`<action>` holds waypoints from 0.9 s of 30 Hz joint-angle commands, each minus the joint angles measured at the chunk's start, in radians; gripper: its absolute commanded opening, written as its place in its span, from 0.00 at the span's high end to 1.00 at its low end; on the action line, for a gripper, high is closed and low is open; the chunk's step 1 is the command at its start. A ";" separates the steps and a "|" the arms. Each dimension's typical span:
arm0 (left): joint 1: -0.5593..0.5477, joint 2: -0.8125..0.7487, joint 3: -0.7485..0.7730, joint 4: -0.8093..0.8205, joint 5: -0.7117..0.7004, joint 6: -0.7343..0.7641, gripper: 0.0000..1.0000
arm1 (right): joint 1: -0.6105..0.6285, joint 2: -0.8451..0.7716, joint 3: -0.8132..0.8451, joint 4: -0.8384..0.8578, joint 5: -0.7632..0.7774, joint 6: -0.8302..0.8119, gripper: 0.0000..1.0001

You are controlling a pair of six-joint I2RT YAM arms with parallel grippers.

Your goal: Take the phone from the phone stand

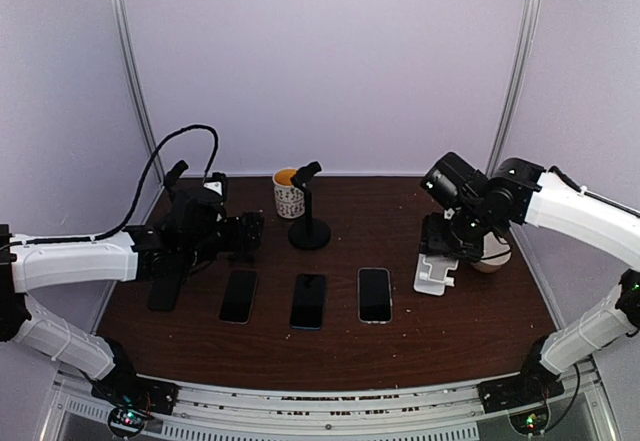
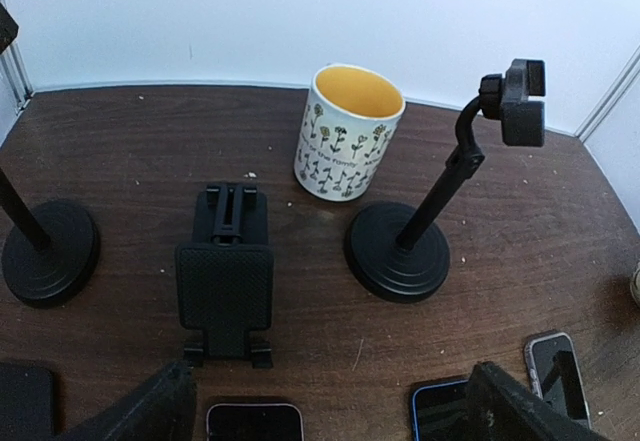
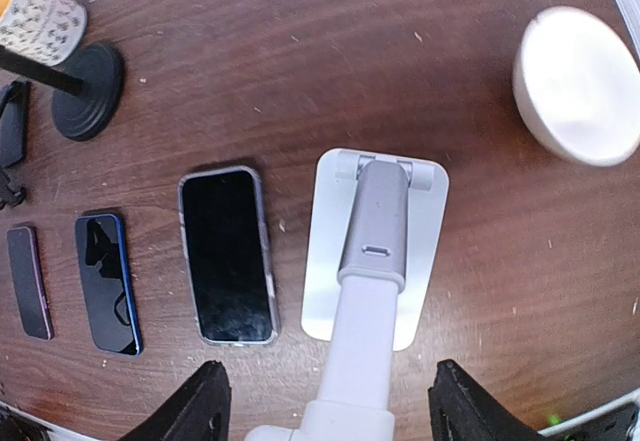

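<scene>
A dark wooden desk [image 1: 400, 211] seen from above, with a robot arm reaching in from each side. Three phones lie flat, screens up, in a row near the front: the left phone [image 1: 238, 295], the middle phone [image 1: 308, 301] and the right phone [image 1: 374, 294]. The right phone lies just beside the white phone stand [image 1: 436, 273], parallel to it and not touching it. The stand's base plate sits flat on the desk and its grey arm rises toward the right wrist camera. The right pincer [image 3: 330, 411] hangs over this stand, fingers spread to either side of the arm with a gap on both sides, pinching nothing. A white bowl [image 3: 580, 86] sits beyond the stand. The left pincer [image 2: 330, 411] is spread wide and empty above the left and middle phones. It faces a black folding stand [image 2: 225, 281], a flowered mug [image 2: 347, 131] and a black round-based stand [image 2: 400, 246].
</scene>
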 commanded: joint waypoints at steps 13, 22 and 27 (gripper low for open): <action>0.032 -0.001 0.070 -0.073 -0.021 0.038 0.02 | -0.196 0.315 0.370 0.261 -0.182 -0.537 0.49; 0.037 -0.020 0.077 -0.093 -0.029 0.033 0.02 | -0.200 0.532 0.567 0.233 -0.225 -0.589 0.48; 0.037 -0.021 0.075 -0.095 -0.026 0.034 0.02 | -0.201 0.624 0.634 0.216 -0.234 -0.605 0.48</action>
